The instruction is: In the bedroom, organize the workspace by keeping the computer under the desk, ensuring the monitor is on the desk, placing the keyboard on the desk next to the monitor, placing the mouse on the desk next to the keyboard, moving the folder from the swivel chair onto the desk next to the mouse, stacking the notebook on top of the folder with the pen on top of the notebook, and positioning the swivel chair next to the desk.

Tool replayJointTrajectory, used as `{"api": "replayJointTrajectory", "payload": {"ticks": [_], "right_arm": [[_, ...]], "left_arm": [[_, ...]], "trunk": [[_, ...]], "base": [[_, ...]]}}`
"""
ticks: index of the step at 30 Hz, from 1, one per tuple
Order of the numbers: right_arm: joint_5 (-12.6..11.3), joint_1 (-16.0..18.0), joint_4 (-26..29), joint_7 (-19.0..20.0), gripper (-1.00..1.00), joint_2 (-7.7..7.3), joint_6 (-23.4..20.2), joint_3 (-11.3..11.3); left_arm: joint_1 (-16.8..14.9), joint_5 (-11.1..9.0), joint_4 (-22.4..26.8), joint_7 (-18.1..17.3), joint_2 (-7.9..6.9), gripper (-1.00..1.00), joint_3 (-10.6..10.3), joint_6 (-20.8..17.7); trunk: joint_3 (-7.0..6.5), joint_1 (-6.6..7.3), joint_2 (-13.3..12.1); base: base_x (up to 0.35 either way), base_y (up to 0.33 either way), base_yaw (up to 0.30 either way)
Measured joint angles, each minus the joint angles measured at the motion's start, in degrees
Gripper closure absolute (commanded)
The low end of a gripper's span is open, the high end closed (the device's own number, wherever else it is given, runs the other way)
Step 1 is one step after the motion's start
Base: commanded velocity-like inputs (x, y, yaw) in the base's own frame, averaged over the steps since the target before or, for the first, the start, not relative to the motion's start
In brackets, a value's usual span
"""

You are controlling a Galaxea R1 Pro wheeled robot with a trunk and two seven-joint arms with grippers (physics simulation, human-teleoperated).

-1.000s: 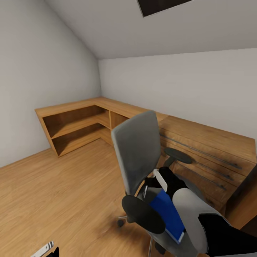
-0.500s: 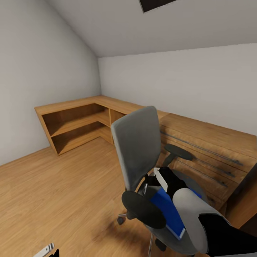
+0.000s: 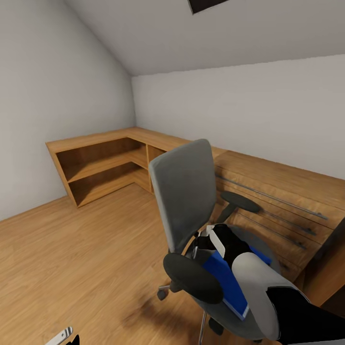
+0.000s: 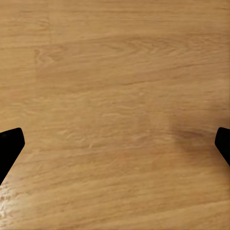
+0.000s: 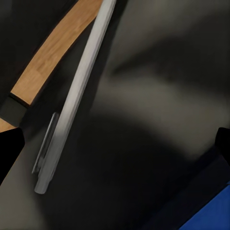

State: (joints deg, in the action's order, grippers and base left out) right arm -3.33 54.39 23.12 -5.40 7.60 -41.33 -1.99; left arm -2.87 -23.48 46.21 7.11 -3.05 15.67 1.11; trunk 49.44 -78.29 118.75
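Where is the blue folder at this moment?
In the head view, the folder lies on the swivel chair seat at lower right, tilted, beside the near dark armrest.

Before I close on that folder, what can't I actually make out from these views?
- Folder: head view, its upper part is covered by the right arm; the right wrist view cuts it off at a corner.
- Right gripper: its fingers are cut off at the frame edges, so contact with anything is unclear.
- Swivel chair: its base is mostly hidden under the seat.
- Pen: its top runs out of frame.
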Motion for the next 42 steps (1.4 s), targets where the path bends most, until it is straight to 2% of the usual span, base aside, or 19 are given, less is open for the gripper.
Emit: {"api": "replayJointTrajectory", "payload": {"ticks": [42], "right_arm": [[0.01,0.0,0.09,0.41,-1.0,-1.4,0.06,-0.01]], "left_arm": [[0.02,0.0,-0.05,0.0,0.08,-1.0,-0.08,0.0]], "trunk": [[0.24,0.0,0.0]], "base": [[0.0,0.0,0.014]]}}
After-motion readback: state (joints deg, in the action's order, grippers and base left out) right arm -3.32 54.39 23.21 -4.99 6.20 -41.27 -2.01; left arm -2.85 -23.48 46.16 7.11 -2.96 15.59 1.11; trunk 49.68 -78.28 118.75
